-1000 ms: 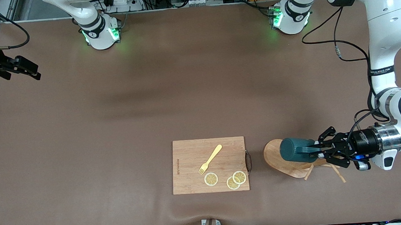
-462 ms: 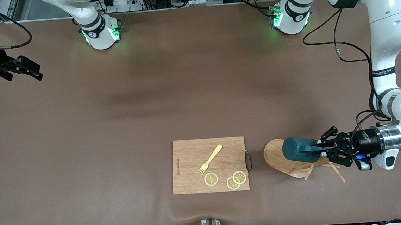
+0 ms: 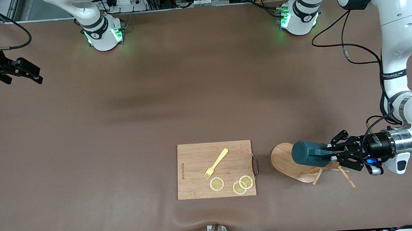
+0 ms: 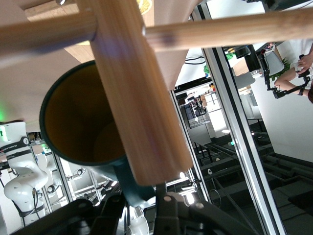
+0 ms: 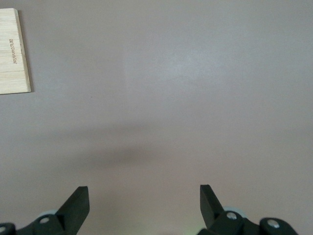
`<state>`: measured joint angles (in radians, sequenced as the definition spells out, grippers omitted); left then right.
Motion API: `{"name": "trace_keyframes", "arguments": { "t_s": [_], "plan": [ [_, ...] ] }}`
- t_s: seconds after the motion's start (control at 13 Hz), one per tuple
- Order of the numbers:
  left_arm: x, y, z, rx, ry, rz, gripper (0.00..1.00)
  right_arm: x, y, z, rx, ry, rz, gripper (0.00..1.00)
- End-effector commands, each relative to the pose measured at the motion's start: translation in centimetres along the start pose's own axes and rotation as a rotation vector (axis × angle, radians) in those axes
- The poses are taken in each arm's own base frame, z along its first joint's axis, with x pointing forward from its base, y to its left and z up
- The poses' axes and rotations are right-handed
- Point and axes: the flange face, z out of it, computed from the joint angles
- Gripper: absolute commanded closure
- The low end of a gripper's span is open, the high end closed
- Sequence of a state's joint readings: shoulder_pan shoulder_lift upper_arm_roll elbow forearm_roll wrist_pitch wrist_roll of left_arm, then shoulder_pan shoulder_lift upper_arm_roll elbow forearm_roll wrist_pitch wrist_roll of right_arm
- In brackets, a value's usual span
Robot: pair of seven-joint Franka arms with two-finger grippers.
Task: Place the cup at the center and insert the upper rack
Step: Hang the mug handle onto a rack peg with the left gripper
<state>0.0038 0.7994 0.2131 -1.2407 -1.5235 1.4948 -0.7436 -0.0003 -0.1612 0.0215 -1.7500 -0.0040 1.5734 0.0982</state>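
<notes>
The dark teal cup (image 3: 304, 154) lies sideways against the wooden rack (image 3: 283, 162), a mug tree standing upright near the left arm's end of the table. My left gripper (image 3: 324, 153) is shut on the cup's handle. In the left wrist view the rack's round post (image 4: 139, 98) crosses in front of the cup's yellowish-tan mouth (image 4: 73, 122), and my left gripper (image 4: 139, 196) clamps the teal handle. Thin pegs (image 3: 349, 181) stick out under the left gripper. My right gripper (image 3: 32, 73) waits open at the right arm's end; its view (image 5: 144, 205) shows bare mat.
A rectangular wooden cutting board (image 3: 196, 177) lies beside the rack's base, toward the table's middle. It carries a yellow fork (image 3: 216, 163) and three lemon slices (image 3: 217, 184). Its corner shows in the right wrist view (image 5: 13, 54). Brown mat covers the table.
My left gripper has drawn the cup slightly sideways, toward the left arm's end. The right gripper has barely moved.
</notes>
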Motion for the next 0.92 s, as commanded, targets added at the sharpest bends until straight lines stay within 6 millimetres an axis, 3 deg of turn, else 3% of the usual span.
{"name": "trace_keyframes", "arguments": {
  "t_s": [0.0,0.85],
  "plan": [
    [0.5,0.0,-0.8,-0.019,-0.038,0.021,1.0,-0.7,0.1,-0.5,0.01,0.016,0.012,0.0],
    [1.3,-0.2,-2.0,-0.035,-0.031,0.028,1.0,-0.7,-0.4,-0.5,0.021,0.023,0.0,0.0]
  ]
}}
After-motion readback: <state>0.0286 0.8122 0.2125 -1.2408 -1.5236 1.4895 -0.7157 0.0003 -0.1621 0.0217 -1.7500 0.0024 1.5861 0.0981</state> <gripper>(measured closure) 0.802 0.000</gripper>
